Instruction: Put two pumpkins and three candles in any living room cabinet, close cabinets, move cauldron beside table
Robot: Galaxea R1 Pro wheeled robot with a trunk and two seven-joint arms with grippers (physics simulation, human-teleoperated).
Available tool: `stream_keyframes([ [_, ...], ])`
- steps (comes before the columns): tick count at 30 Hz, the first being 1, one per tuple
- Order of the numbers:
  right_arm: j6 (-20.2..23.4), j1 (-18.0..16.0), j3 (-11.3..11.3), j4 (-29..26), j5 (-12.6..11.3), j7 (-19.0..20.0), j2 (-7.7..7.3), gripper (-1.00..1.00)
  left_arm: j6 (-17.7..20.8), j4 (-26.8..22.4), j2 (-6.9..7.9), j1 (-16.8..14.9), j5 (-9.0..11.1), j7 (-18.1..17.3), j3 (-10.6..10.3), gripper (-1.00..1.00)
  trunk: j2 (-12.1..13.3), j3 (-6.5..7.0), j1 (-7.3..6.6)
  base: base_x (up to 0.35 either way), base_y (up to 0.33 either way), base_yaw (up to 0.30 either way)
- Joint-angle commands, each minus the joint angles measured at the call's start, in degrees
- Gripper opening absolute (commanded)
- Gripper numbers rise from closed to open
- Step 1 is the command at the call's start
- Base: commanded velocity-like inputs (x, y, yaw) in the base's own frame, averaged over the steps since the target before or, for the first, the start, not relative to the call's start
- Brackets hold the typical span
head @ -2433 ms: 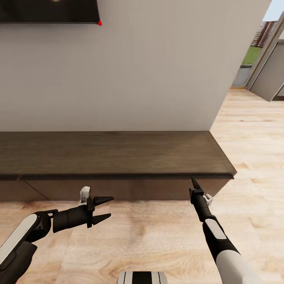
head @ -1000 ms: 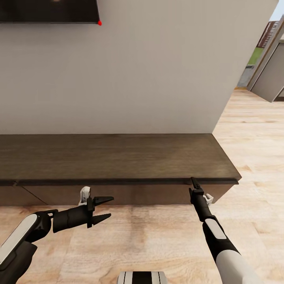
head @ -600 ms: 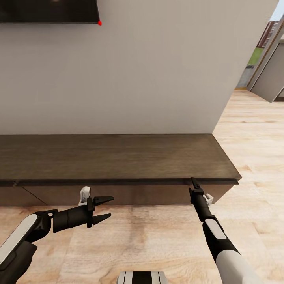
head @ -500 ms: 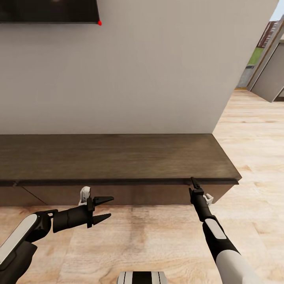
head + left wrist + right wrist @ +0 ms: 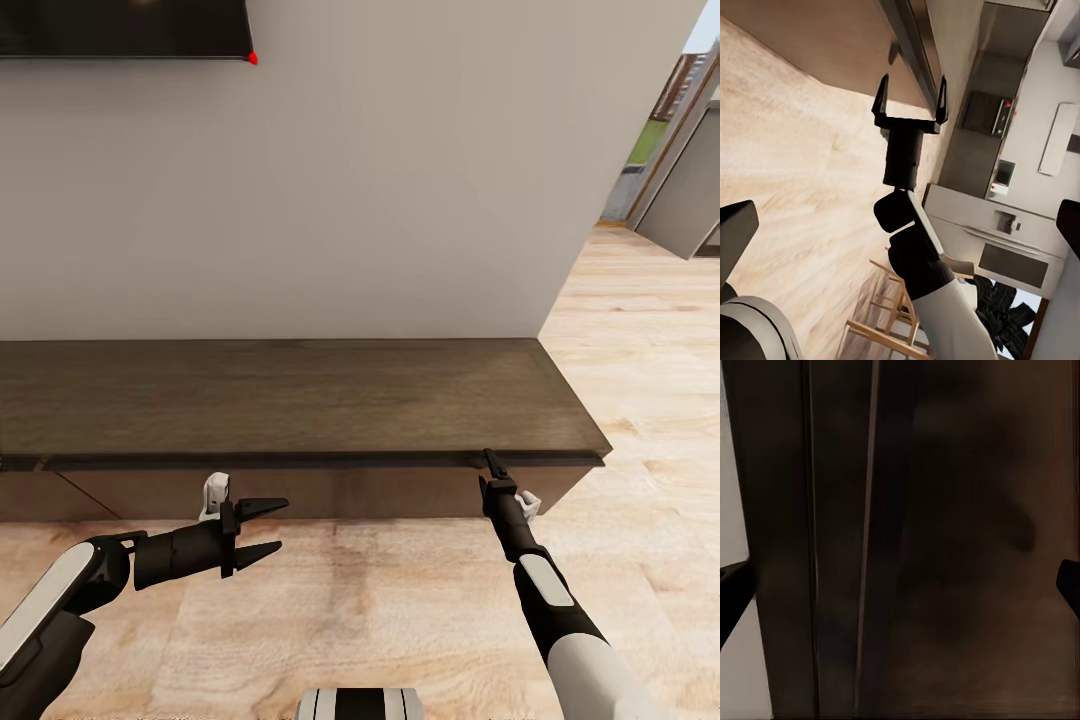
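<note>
Dark wood cabinet (image 5: 300, 400) sits right in front of us, all drawers looking shut. Our right end effector (image 5: 491, 462) is at its top front edge, fingers spread wide. Our left end effector (image 5: 268, 526) hangs open and empty. If we push wrong, the fingers could slip off the flat front.

Two arms, alike in make: white rounded forearm shells, black elbow and wrist joints, matte black cylindrical wrists. Left pincer (image 5: 262, 526) black, with two slim pointed fingers (image 5: 265, 506) on a flat black crossbar; small white bracket (image 5: 215, 493) mounted just behind it. Right pincer (image 5: 492, 463) black and narrow, with a similar white bracket (image 5: 527, 504) beside its wrist. White-and-black striped trunk top (image 5: 360, 703) between the arms.
</note>
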Motion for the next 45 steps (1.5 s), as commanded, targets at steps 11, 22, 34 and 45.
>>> stream_keyframes([
  [11,1.2,0.0,-0.2,0.1,-0.3,0.1,0.05,1.00,0.0,0.0,0.04,0.0,0.6,0.5,0.0,1.00,0.0,-0.05,-0.02,-0.024,0.000,0.000],
  [22,2.7,0.0,-0.2,0.0,-0.3,0.1,0.05,1.00,0.0,0.0,0.04,0.0,0.6,0.5,0.0,1.00,0.0,-0.05,-0.02,0.000,0.000,0.000],
  [34,2.7,0.0,-0.2,0.0,-0.3,0.1,0.05,-1.00,0.0,0.0,-0.05,0.0,0.6,0.5,-0.1,1.00,0.0,-0.05,-0.02,0.001,0.000,0.000],
  [45,2.7,0.0,-0.2,0.0,-0.3,0.1,0.05,-1.00,0.0,0.0,-0.05,0.0,0.6,0.5,-0.1,1.00,0.0,-0.05,-0.02,0.023,0.000,0.000],
])
